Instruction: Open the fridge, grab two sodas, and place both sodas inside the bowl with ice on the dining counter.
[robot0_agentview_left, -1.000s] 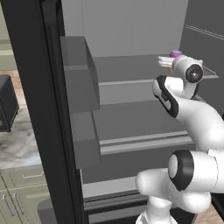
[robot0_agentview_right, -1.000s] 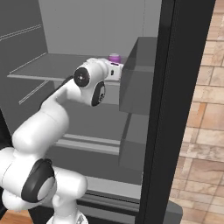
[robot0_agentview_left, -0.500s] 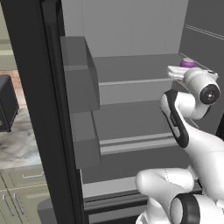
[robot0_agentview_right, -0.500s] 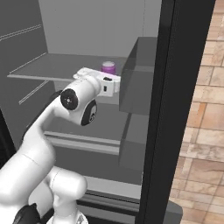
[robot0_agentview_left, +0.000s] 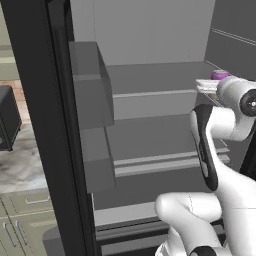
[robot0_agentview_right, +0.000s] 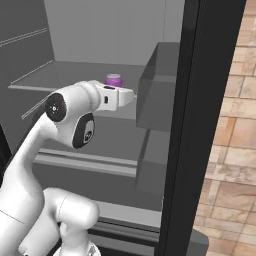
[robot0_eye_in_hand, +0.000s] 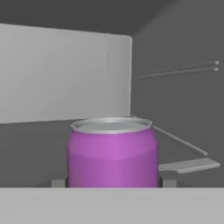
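From the left base view, my arm reaches past the open door of the fridge (robot0_agentview_left: 150, 95) onto the upper shelf, and the purple soda (robot0_agentview_left: 219, 75) shows just beyond my wrist, upright in my grip as I carry it back out off the shelf. From the right base view, my gripper (robot0_agentview_right: 131, 96) points straight at that soda (robot0_agentview_right: 113, 80), which is held in my hand, close to the door bin (robot0_agentview_right: 160, 85) on the right. In the hand view the soda (robot0_eye_in_hand: 112, 153) sits dead centre and very near, silver top up, with my fingertips (robot0_eye_in_hand: 58, 183) peeking out on either side of its base. So my fingers are closed on the can, holding it in a side grasp. The pads already touch its wall.
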